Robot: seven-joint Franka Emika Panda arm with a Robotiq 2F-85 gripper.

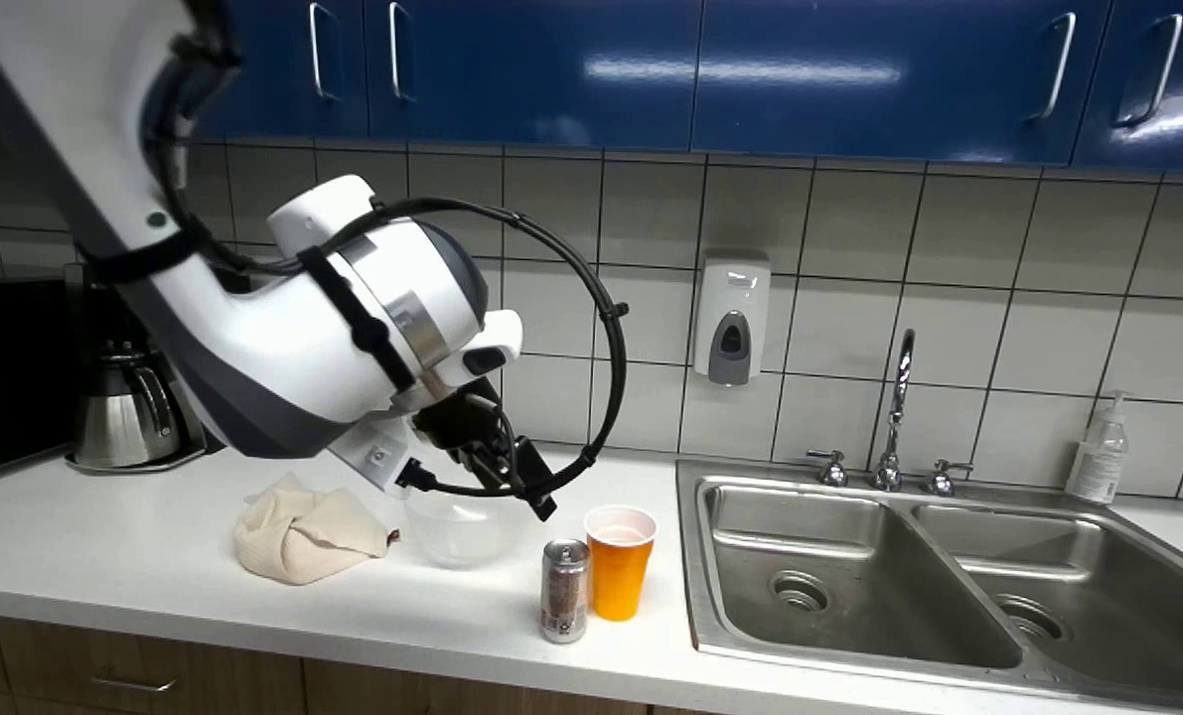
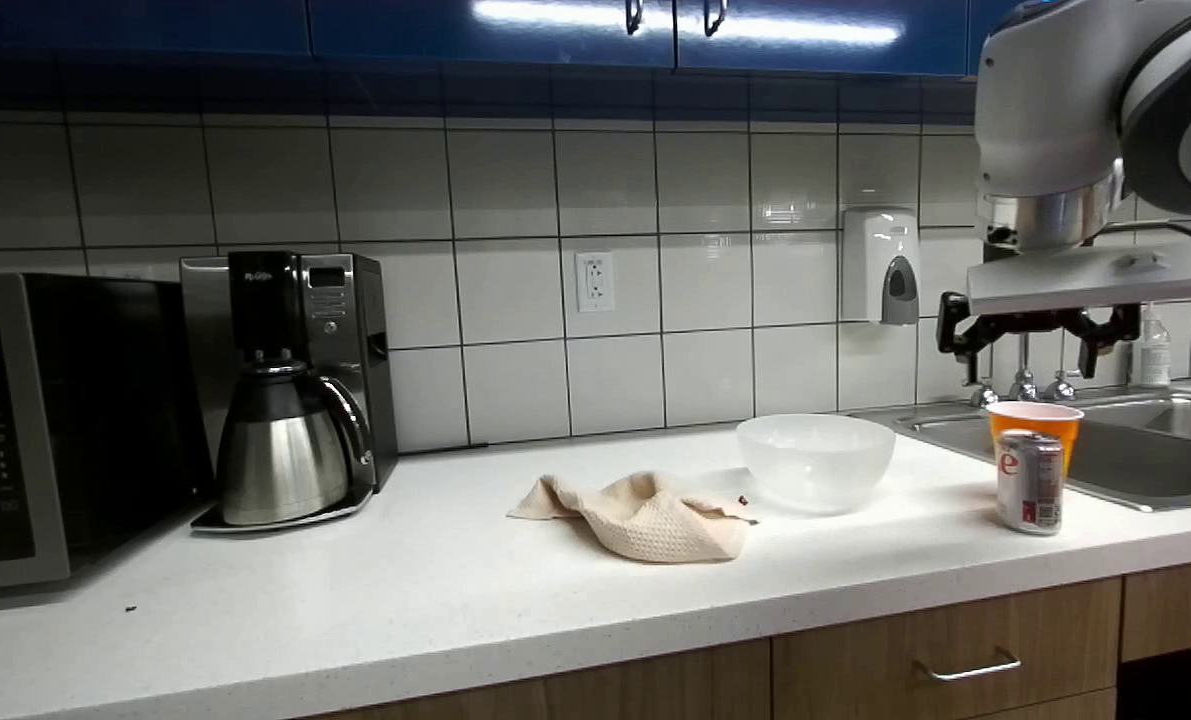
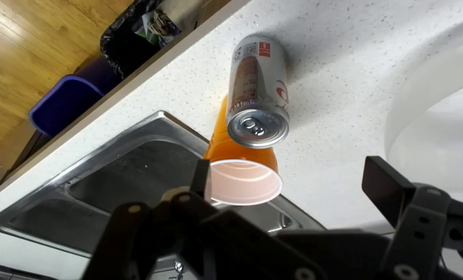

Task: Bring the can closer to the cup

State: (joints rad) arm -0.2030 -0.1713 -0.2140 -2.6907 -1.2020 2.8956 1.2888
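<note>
Glare on blue cabinets [image 1: 591, 79], soft shadow beside can [image 3: 260, 83], arm [image 1: 263, 333] perhaps blurred at upper left

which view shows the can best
The wrist view: the can looks largest there, nothing blocks it, and its top and printed side both show. In both exterior views it also shows whole, standing upright, but much smaller and mainly from the side, the top seen only at a slant.

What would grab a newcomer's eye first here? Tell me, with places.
Probably the white robot arm looming over the counter, its fingers spread apart. Next, the bright orange plastic cup near the sink, the silver Diet Coke can standing close beside it. Then the glossy blue cabinets across the top of both exterior views.
</note>
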